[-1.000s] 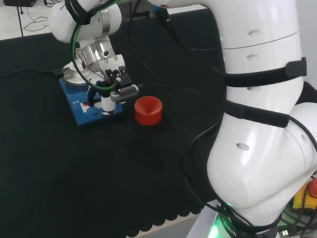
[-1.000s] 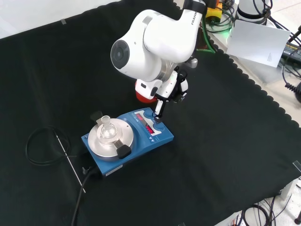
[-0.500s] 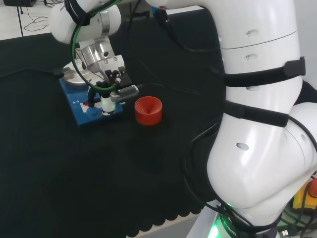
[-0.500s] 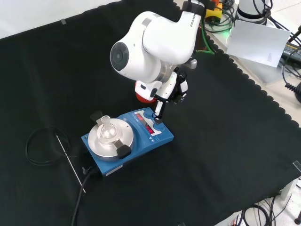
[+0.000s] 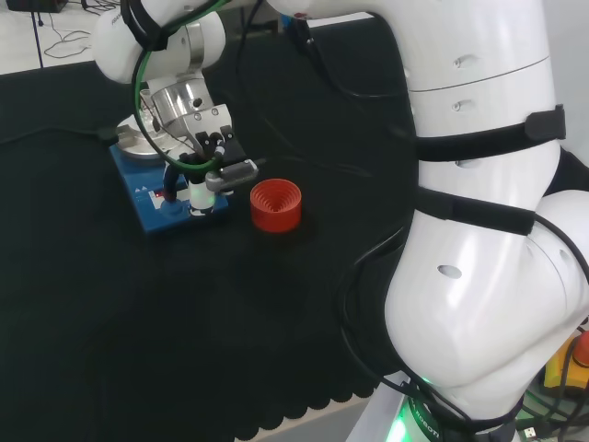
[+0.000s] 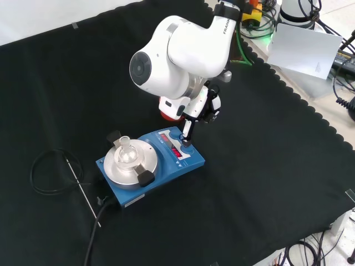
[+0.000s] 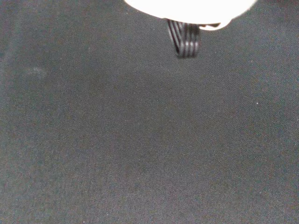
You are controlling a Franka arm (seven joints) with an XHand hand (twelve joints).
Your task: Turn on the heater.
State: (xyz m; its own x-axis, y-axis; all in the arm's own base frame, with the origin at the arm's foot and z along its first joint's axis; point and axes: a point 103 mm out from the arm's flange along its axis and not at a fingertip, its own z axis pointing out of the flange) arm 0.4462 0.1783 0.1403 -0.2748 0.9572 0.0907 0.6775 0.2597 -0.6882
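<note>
Hand reached down to the blue heater's control panel, one finger on a knob.

In the front view, a coiled black cable (image 6: 52,172) lay on the cloth (image 6: 266,183) at far left, beside a thin metal rod (image 6: 82,191). Right of these sat the heater (image 6: 151,164), a small clear glass vessel (image 6: 125,153) on its round silver plate, its contents too hard to make out. The panel's red display was too small to read. The hand (image 6: 201,108) hung above the heater's right end, one straight finger (image 6: 187,131) touching a knob (image 6: 186,147), holding nothing; the white link hid much of the palm. A red ribbed ring (image 5: 275,203) stood just right of the heater in the head view.
</note>
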